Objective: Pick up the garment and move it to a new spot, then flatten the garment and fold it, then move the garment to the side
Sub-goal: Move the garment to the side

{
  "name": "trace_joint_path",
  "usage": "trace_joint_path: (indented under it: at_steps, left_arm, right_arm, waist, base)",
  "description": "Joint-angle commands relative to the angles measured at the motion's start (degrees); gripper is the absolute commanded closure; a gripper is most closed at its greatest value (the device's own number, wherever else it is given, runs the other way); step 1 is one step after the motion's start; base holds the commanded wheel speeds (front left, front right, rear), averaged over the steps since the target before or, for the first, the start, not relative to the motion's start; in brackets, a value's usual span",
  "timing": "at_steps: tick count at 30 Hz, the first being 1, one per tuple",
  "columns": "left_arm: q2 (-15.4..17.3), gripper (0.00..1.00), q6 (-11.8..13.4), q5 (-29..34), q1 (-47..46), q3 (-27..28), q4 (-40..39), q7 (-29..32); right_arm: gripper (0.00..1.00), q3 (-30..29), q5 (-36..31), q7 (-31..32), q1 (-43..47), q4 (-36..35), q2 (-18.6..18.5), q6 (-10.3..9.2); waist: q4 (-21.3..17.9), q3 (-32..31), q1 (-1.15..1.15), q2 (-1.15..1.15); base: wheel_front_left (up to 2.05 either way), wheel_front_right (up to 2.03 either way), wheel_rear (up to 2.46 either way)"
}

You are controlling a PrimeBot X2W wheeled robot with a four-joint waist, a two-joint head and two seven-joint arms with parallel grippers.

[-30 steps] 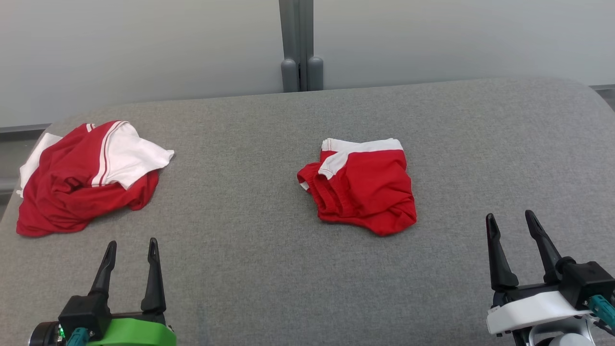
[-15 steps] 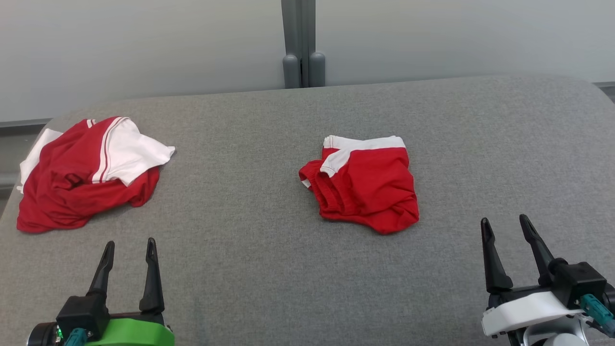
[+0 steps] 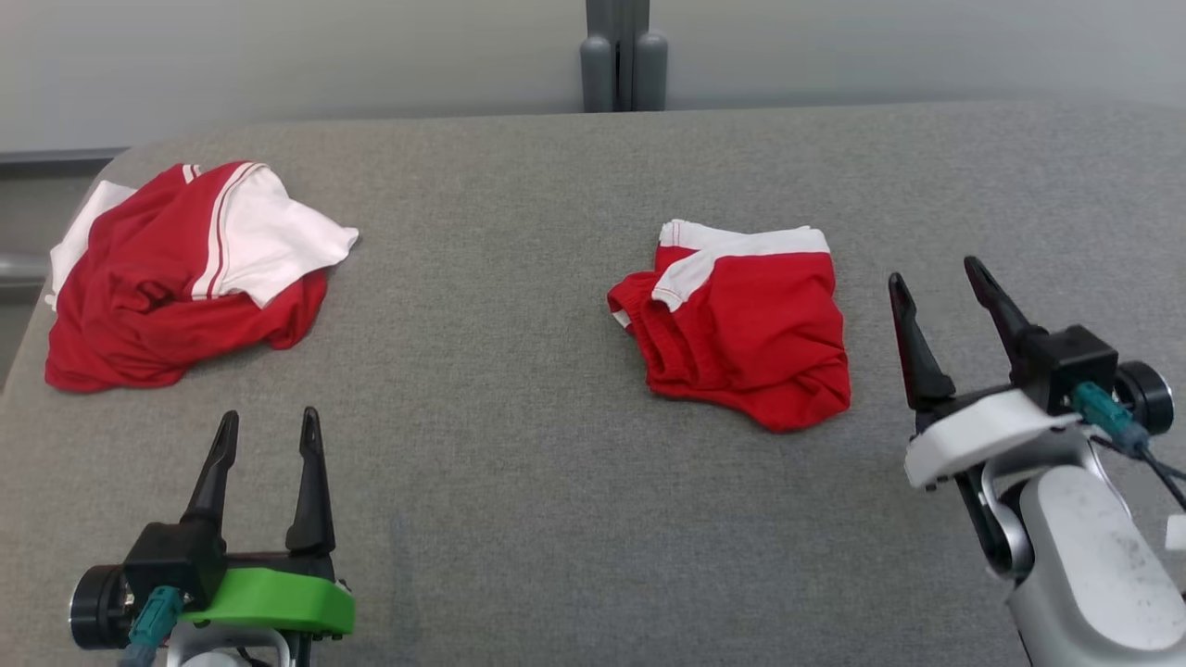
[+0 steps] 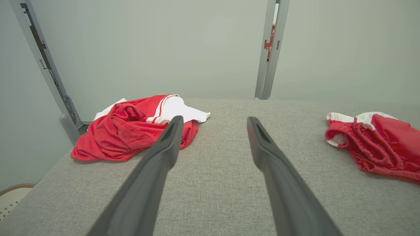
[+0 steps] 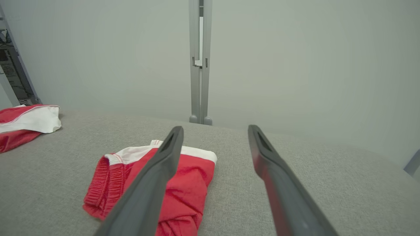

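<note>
A crumpled red and white garment (image 3: pixel 176 278) lies in a heap at the table's far left, also seen in the left wrist view as the same garment (image 4: pixel 131 131). A second red garment with a white band (image 3: pixel 746 329) lies folded near the middle, and shows in the right wrist view (image 5: pixel 183 183). My left gripper (image 3: pixel 269 415) is open above the cloth-covered table, short of the crumpled heap. My right gripper (image 3: pixel 936 271) is open just right of the folded piece, touching nothing. The left gripper (image 4: pixel 215 118) and the right gripper (image 5: pixel 215 127) both hold nothing.
The grey padded table (image 3: pixel 519 445) spreads wide between the two garments and in front of them. A grey post (image 3: pixel 623 56) stands against the pale wall behind the far edge. The table's left edge runs close beside the crumpled heap.
The head camera has tilted down and shifted. My right gripper has moved forward and inward, coming level with the folded red piece's right side. The left gripper has barely moved.
</note>
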Motion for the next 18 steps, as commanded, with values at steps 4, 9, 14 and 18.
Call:
trace_joint_path:
  at_steps: [4, 9, 14, 18]
  left_arm:
    - [-0.06, 0.0, -0.06, -1.02, -2.34, -1.74, 0.08, 0.02]
    - [-0.07, 0.0, 0.94, -2.9, -4.79, -4.53, 0.27, 0.02]
    - [-0.07, 0.0, 1.62, -4.25, -6.86, -6.49, 0.48, 0.02]
    - [-0.06, 0.0, 2.09, -5.03, -7.79, -7.33, 0.79, 0.02]
  right_arm:
    - [0.0, 0.44, -0.81, 1.47, -6.74, 6.02, -1.12, 0.01]
    - [0.0, 0.22, -1.52, 2.01, -12.45, 14.58, -1.92, 0.01]
    - [0.0, 0.05, -1.45, 1.58, -16.13, 23.32, -2.35, 0.01]
    - [0.0, -0.19, 0.28, 1.05, -18.2, 29.94, -0.93, 0.01]
  waist:
    - [4.02, 4.94, 0.0, 0.0]
    - [6.66, 8.43, 0.0, 0.0]
    - [8.38, 10.97, 0.0, 0.0]
    - [8.84, 12.05, 0.0, 0.0]
  base:
    - [0.0, 0.0, 0.0]
    - [0.0, 0.0, 0.0]
    - [0.0, 0.0, 0.0]
    - [0.0, 0.0, 0.0]
